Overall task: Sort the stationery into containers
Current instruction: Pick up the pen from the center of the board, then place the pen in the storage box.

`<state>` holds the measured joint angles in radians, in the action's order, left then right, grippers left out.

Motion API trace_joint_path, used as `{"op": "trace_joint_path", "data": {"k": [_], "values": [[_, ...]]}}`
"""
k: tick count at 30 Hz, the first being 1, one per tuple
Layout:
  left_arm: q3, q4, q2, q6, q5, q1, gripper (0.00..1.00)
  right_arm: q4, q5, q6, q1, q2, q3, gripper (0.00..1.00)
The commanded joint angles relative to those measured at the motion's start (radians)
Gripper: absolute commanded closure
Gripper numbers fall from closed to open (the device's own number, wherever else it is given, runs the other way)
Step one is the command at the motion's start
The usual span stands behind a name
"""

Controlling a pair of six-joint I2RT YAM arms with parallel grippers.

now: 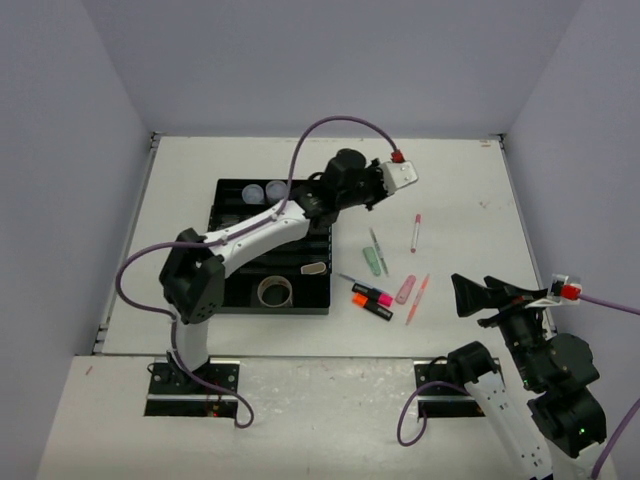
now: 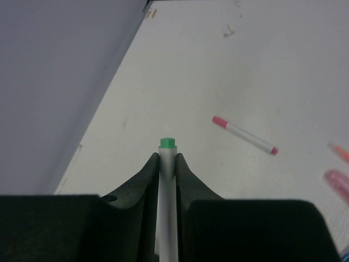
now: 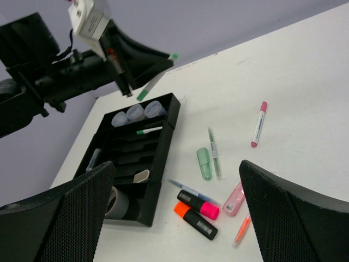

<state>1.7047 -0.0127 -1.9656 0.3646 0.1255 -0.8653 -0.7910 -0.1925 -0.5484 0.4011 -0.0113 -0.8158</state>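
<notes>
My left gripper (image 1: 385,190) is raised above the table just right of the far right corner of the black organiser tray (image 1: 222,205). It is shut on a white pen with a green cap (image 2: 167,164), which shows between its fingertips (image 2: 167,155). My right gripper (image 1: 490,298) is open and empty, near the table's front right; its wrist view (image 3: 174,218) looks over loose stationery. On the table lie a green highlighter (image 3: 204,162), a pink highlighter (image 3: 199,203), an orange highlighter (image 3: 195,219), a pink-capped pen (image 3: 258,124) and thin pens (image 3: 213,152). The tray (image 3: 163,147) holds a tape roll (image 3: 117,202), clear tubs (image 3: 133,113) and a green-capped pen (image 3: 148,130).
A clear pink item (image 3: 233,199), a thin orange pen (image 3: 241,232) and a blue pen (image 3: 188,191) lie beside the highlighters. A blue-capped tube (image 3: 94,158) and a small white piece (image 3: 140,176) sit in tray slots. Purple walls enclose the table on three sides.
</notes>
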Motion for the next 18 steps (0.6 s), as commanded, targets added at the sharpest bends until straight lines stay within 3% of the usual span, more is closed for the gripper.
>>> {"op": "trace_joint_path", "data": {"k": [1,6,11,15,18], "values": [[-0.240,0.148,0.164,0.288,0.220,0.178,1.00,0.034,-0.005,0.012,0.004,0.045,0.002,0.01],[-0.349,0.119,0.171,0.418,0.401,0.324,1.00,0.039,-0.007,0.016,0.004,0.048,0.004,0.01],[-0.312,-0.060,0.080,0.490,0.526,0.444,1.00,0.040,-0.004,0.016,0.004,0.047,0.006,0.01],[-0.240,-0.200,-0.005,0.523,0.554,0.462,1.00,0.045,-0.007,0.016,0.004,0.044,0.010,0.01],[-0.286,-0.174,0.005,0.538,0.578,0.461,1.00,0.045,-0.001,0.018,0.005,0.034,0.009,0.01]]}}
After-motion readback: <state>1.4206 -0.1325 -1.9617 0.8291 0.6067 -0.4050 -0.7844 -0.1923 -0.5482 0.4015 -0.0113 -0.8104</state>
